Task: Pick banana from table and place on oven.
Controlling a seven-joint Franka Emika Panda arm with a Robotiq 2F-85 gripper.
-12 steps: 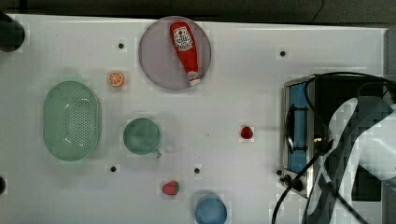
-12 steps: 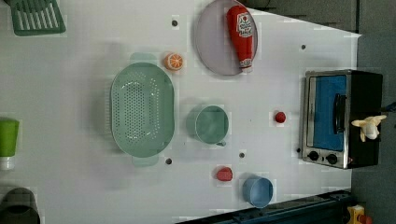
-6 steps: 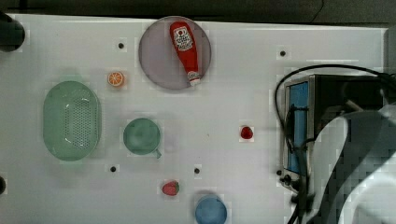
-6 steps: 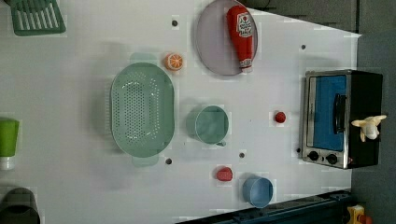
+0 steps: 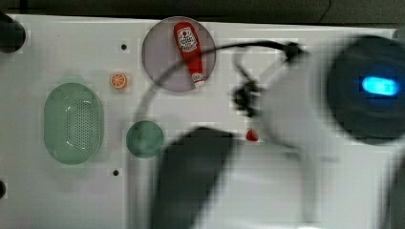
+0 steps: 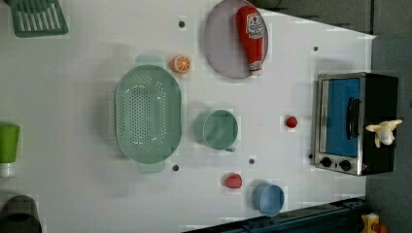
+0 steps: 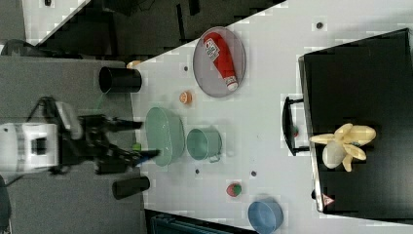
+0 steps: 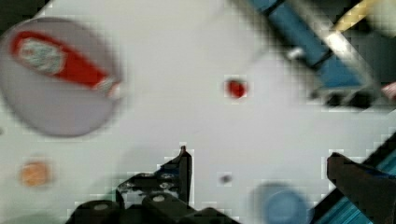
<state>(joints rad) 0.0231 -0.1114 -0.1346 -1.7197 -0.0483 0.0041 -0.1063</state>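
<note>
- White table (image 6: 97, 204) carried everything.
- Oven (image 6: 357, 124) stood at the left view's right table edge.
- Gripper (image 7: 141, 139) hung with its jaws spread wide, gripping nothing.
- Banana (image 7: 345, 145), peeled, lay on the oven's black top near its front edge.

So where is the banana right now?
The banana lies peeled on the oven's black top, near the door-handle edge in the right view; in the left view it sits at the oven's right edge.
</note>
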